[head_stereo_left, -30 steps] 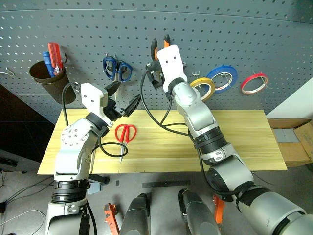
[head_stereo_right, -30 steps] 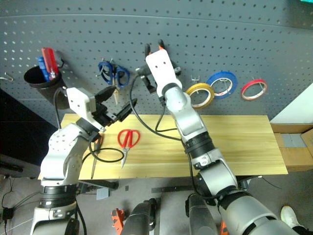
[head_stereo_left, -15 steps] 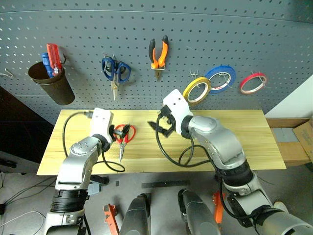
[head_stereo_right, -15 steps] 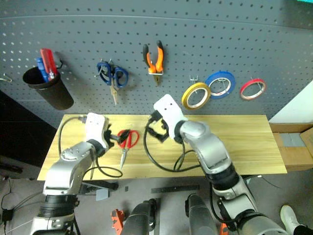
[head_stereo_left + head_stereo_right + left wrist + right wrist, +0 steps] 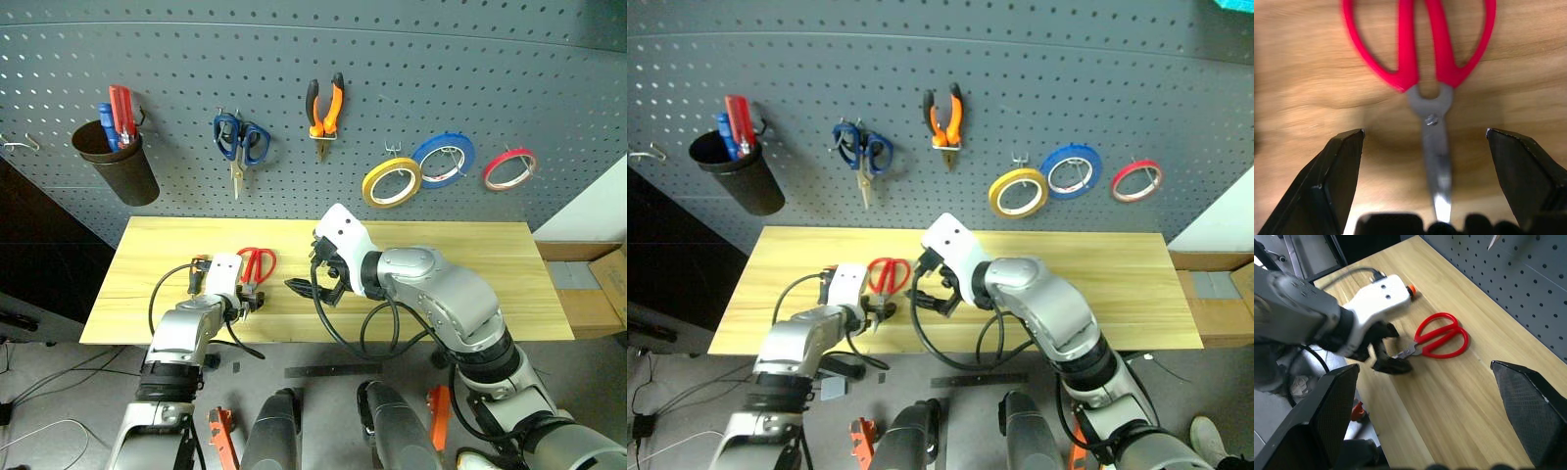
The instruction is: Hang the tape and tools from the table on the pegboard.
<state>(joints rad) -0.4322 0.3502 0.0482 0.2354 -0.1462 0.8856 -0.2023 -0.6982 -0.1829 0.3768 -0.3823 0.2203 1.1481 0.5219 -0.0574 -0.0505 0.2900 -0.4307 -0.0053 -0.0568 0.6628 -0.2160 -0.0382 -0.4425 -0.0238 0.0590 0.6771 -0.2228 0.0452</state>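
While the left claw [image 5: 1430, 147] straddles the red scissors [image 5: 1420, 54] (fingers spread, empty), it should centre on the blades before closing.

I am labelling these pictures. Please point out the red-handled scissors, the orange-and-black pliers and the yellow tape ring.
red-handled scissors [image 5: 1431, 105]: left wrist view, on the metal pivot.
orange-and-black pliers [image 5: 333, 101]: left eye view, on the orange handle.
yellow tape ring [image 5: 373, 181]: left eye view, on its left rim.
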